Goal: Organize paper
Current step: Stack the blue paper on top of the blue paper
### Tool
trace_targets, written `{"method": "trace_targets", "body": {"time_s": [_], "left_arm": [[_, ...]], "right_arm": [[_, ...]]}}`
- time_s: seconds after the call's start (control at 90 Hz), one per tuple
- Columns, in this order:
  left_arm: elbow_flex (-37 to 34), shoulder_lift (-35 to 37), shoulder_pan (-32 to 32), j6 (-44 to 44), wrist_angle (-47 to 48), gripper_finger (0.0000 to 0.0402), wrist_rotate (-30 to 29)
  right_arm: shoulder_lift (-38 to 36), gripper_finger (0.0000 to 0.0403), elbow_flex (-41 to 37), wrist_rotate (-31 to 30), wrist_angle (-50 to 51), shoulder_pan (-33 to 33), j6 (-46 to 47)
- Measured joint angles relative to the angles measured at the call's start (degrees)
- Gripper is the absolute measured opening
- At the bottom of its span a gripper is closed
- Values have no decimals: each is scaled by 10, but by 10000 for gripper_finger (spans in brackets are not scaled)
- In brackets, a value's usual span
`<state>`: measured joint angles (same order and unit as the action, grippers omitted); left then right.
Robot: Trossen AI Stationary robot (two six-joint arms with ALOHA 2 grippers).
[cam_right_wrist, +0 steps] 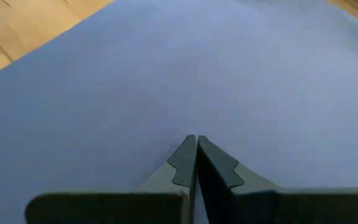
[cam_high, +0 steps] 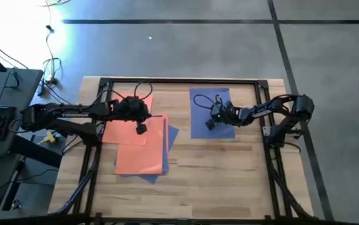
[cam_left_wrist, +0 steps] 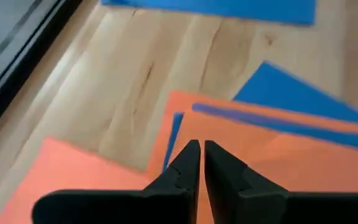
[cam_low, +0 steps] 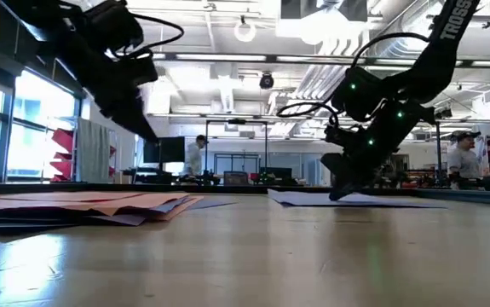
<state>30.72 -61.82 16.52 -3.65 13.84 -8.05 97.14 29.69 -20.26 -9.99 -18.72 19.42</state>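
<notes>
Right gripper (cam_high: 209,123), fingers shut, presses on the lone blue sheet (cam_high: 199,119) at worktop (cam_high: 229,169) far right, prob. to slide it. Left gripper (cam_high: 141,128), fingers nearly shut, hovers over mixed orange/blue pile (cam_high: 138,150) left.

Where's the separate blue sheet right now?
In the high view the blue sheet lies alone on the table's far right part, apart from the orange and blue pile on the left. The right pincer presses its shut tips onto it.

left arm (cam_low: 108,60) raised over orange sheets (cam_low: 83,205) | right gripper (cam_low: 340,193) tip touching flat sheet (cam_low: 355,200)
</notes>
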Motion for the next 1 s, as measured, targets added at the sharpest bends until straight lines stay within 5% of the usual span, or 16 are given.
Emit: {"method": "trace_targets", "body": {"time_s": [0.5, 1.0], "left_arm": [[0, 52, -39, 27, 52, 0, -31], [0, 53, -46, 31, 26, 0, -31]], "right_arm": [[-65, 0, -5, 42, 100, 34, 61], [-73, 0, -6, -16, 130, 13, 7]]}}
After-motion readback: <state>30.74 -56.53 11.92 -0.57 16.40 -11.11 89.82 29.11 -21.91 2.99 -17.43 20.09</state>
